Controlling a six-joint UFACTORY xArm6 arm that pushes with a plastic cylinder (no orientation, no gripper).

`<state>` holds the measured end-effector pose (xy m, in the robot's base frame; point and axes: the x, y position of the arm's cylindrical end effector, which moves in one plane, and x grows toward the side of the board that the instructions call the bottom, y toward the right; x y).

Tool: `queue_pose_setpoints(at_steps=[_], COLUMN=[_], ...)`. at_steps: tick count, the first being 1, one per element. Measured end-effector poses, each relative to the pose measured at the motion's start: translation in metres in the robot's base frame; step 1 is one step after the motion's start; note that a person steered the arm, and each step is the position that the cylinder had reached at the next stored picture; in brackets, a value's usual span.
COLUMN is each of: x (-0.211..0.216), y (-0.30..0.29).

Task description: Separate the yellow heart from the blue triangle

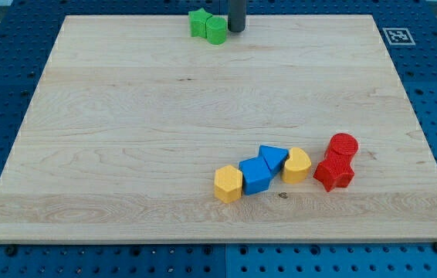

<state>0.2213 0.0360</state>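
Tip: my tip (236, 30) is seen beside the green blocks (208, 25), top of the wooden surface (126, 139).
Yellow heart-shaped block (297, 165): pressed against the blue triangular block (272, 158).
Pincer: none fitted; state cannot be told.

Our tip (236, 30) hemmed leftward by green cylinder (216, 31), yellow heart (296, 165) wedged between blue triangle (272, 158) and red blocks (337, 164), we see open board (126, 131) between.

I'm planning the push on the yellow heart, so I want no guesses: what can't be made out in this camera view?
- Rod: its upper part is cut off by the view's top edge; only my tip shows, beside the green cylinder.
- Green star: partly hidden behind that cylinder.
- Yellow heart and blue triangle: touching or barely apart, too small to tell.
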Motion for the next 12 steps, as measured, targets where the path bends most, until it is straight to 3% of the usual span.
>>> queue_pose_setpoints(at_steps=[2, 5, 7, 9, 12], x=[0.037, 0.177, 0.194, 0.269, 0.305], y=[0.033, 0.031, 0.064, 0.057, 0.061])
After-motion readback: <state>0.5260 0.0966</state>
